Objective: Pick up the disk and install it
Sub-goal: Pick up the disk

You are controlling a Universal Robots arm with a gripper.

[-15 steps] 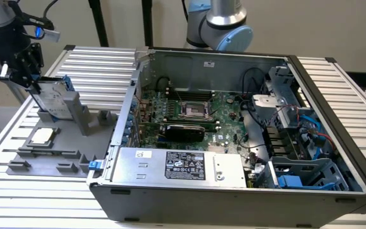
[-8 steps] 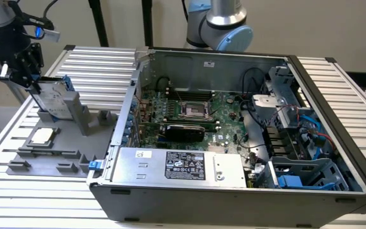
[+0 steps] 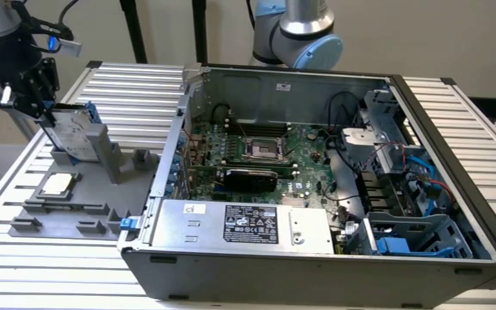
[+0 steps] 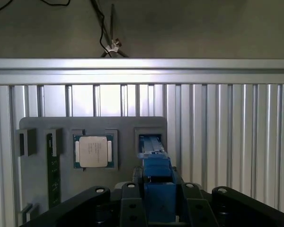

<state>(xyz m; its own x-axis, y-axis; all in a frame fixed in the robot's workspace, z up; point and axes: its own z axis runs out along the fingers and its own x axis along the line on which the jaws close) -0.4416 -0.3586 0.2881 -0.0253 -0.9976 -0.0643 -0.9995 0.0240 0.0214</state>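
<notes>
The disk (image 3: 69, 135), a silver drive in a blue carrier, stands on edge in the upright holder (image 3: 101, 152) of the grey fixture plate (image 3: 67, 216) at the exterior view's left. My gripper (image 3: 43, 110) reaches down onto its upper end. In the wrist view the blue carrier (image 4: 157, 179) runs from the fixture's slot (image 4: 150, 139) up between my black fingers (image 4: 132, 203), which press on both of its sides. The gripper (image 4: 158, 208) is shut on the disk.
A small square silver chip (image 3: 59, 184) (image 4: 93, 151) lies in a pocket of the fixture. The open computer case (image 3: 317, 168) takes up the exterior view's right, with a silver power supply (image 3: 243, 226) and blue drive bays (image 3: 412, 236). Everything rests on a slatted aluminium table (image 3: 136, 90).
</notes>
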